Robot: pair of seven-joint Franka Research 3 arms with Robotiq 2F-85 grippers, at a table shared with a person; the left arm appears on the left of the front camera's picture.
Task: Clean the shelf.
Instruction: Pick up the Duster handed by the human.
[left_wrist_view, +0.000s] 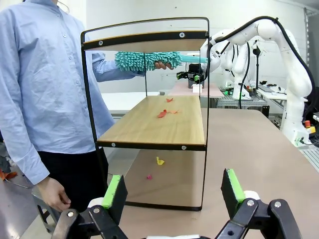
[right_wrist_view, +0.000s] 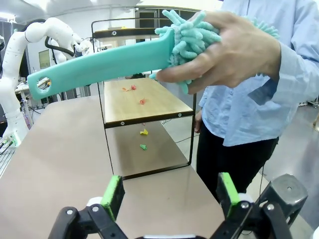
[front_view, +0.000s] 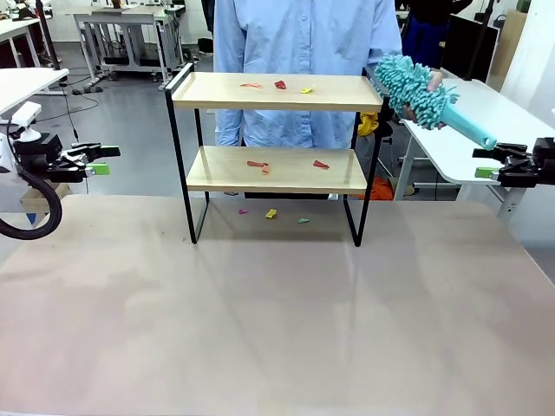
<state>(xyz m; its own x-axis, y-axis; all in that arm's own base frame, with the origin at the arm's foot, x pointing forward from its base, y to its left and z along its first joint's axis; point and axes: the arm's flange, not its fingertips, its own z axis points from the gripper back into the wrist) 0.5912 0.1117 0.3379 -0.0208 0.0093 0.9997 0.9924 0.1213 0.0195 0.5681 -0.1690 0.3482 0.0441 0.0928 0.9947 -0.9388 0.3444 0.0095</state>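
The shelf (front_view: 217,91) stands at the table's far middle, two light boards in a black frame. Small coloured paper scraps (front_view: 279,85) lie on its top board, more on the lower board (front_view: 257,165) and on the table beneath (front_view: 271,213). Behind it a person's hand (right_wrist_view: 234,50) grips a teal duster (front_view: 418,89) by its fluffy head, the handle (right_wrist_view: 104,62) pointing toward my right gripper (front_view: 482,164). That gripper is open and hangs just beyond the handle's tip. My left gripper (front_view: 102,159) is open too, off the shelf's left end, facing it (left_wrist_view: 154,127).
The wide brown table (front_view: 277,321) stretches bare in front of the shelf. The person in a light blue shirt (front_view: 299,52) stands right behind it. White side tables (front_view: 468,130) flank the far corners.
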